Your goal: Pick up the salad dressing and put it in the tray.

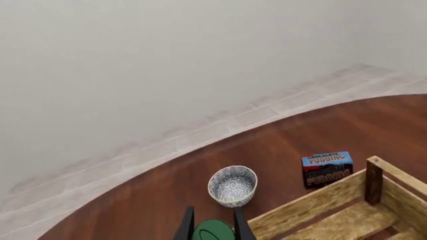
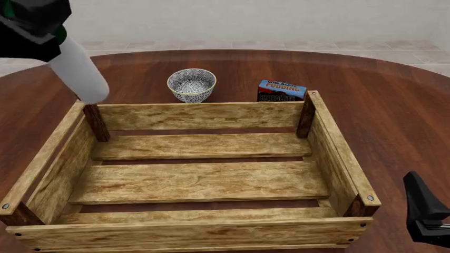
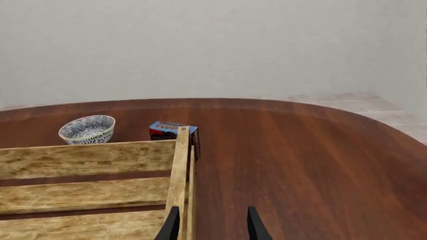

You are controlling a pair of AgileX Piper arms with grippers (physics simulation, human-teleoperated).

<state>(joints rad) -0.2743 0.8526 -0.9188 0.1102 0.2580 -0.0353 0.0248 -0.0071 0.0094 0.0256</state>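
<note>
While the left pincer [image 2: 52, 45] hangs high at the front view's upper left, it is clenched on the salad dressing [image 2: 79, 73], a slim white bottle with a dark green top. The bottle is lifted clear of the round reddish-brown desk [image 2: 393, 105] and tilts, its white base pointing down toward the far left corner of the tray [image 2: 197, 117]. In the left wrist view the green cap [image 1: 213, 231] sits pinched between the two dark fingers [image 1: 185, 227].

The tray is a large light-wood slatted crate with darker corner posts, resting in the middle of the desk. Its slatted floor holds nothing.

Beyond the tray's far wall stand two other things: a small white patterned bowl [image 2: 191, 84] toward the left, and a blue-and-dark chocolate pudding box [image 2: 281, 91] toward the right, just beside the far right corner post.

The right pincer [image 3: 210, 225] sits low at the front view's bottom right, outside the tray's right wall. Its fingers are spread apart and hold nothing, hovering over bare desk beside the crate.
</note>
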